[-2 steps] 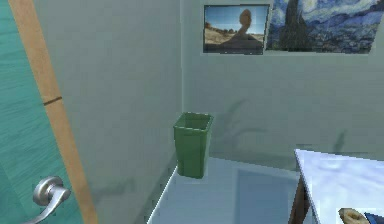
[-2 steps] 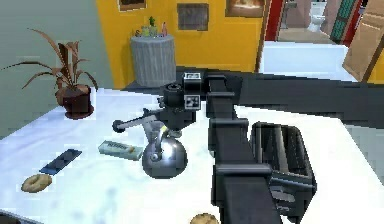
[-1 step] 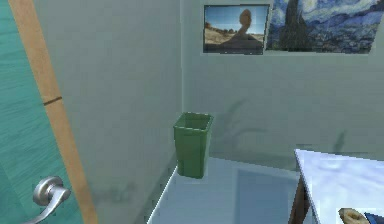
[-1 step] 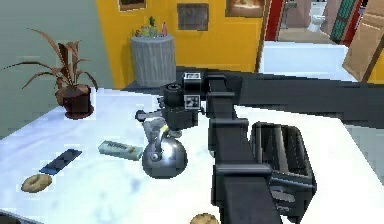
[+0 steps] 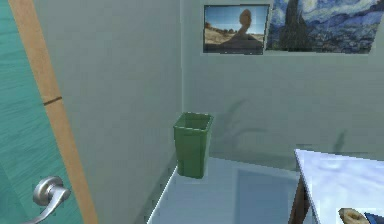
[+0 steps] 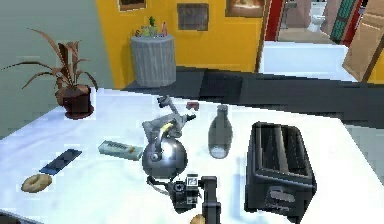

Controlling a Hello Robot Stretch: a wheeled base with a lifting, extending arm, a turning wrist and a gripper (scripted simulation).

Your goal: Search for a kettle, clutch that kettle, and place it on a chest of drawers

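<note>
Arm side view: silvery kettle [image 6: 165,157] upright on white tabletop [image 6: 110,112], between small printed box and toaster [image 6: 280,165]. End effector [image 6: 164,181] at kettle's near side; cannot tell whether holding anything. 1 potted plant [image 6: 68,78] beyond.

- One kettle [image 6: 165,157].
- One toaster [image 6: 279,165].
- One bottle [image 6: 220,132].
- One plant [image 6: 70,75] in a pot.
- One small printed box.
- One phone [image 6: 62,160].
- One bun [image 6: 37,183].
- One table [image 6: 60,128].
- One green bin [image 5: 192,143] and one grey stand [image 6: 155,62].
- Two pictures on the pale wall: a small picture [image 5: 236,28] and a wide picture [image 5: 322,25].
- Two doors [image 5: 25,110].
- One toilet [image 6: 320,14].
</note>
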